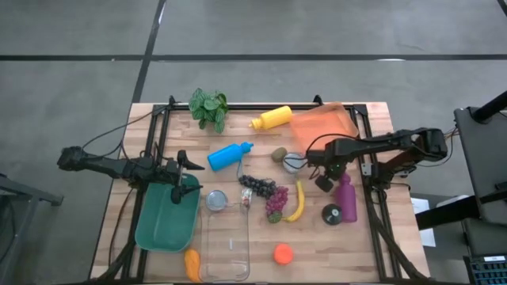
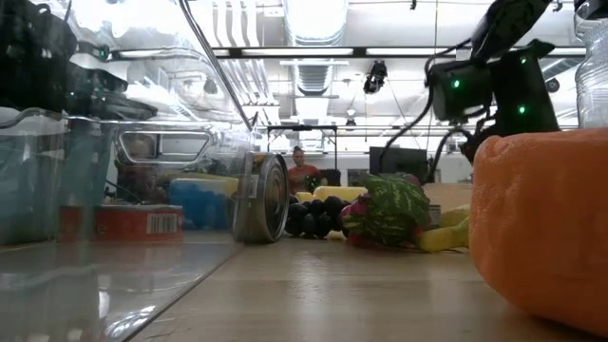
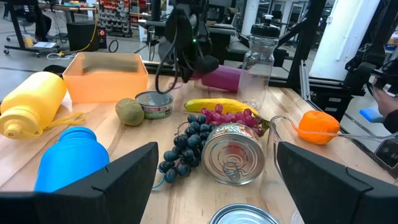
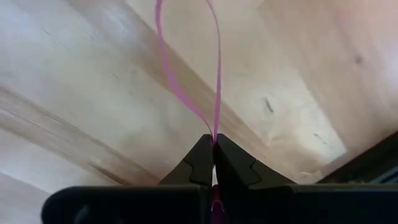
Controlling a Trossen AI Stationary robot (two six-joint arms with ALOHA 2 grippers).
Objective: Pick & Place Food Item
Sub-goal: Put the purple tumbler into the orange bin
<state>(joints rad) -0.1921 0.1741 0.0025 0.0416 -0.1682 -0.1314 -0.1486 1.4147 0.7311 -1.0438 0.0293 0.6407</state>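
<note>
High view, fingers: left gripper (image 1: 190, 169) hung spread wide and empty over the green bin (image 1: 162, 229); right gripper (image 1: 323, 180) sat closed beside the magenta bottle (image 1: 347, 202).
High view, food: the banana (image 1: 298, 202) lay just left of the right gripper, its long axis running from the table's far side to its near side. That arm looked the nearer one.
Low view: the banana's yellow tip showed low, below that gripper.
Left wrist view: the grapes (image 3: 186, 134) and kiwi (image 3: 129, 112) lay ahead, well apart from the open fingers.
Right wrist view: the fingertips were pinched on a thin pink loop (image 4: 218, 68), not on food.
</note>
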